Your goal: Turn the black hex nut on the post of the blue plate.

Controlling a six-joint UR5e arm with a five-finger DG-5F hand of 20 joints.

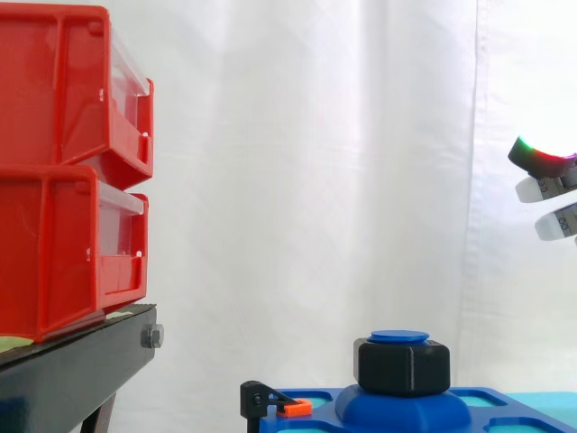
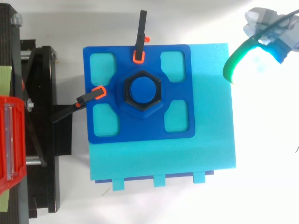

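Note:
The black hex nut (image 1: 403,365) (image 2: 143,112) sits on the round blue post (image 2: 142,90) at the middle of the blue plate (image 2: 140,133). The post's top (image 1: 399,336) shows just above the nut. My hand (image 1: 545,158) (image 2: 273,30) hangs at the right edge, well above and to the right of the nut, touching nothing. Its fingers point left, relaxed and open, and a ring on the hand glows green and cyan.
The plate lies on a cyan foam block (image 2: 210,116). Two black clamps with orange tips (image 2: 139,35) (image 2: 77,103) hold the plate's far and left edges. Stacked red bins (image 1: 63,171) stand on a black stand (image 1: 72,370) at the left.

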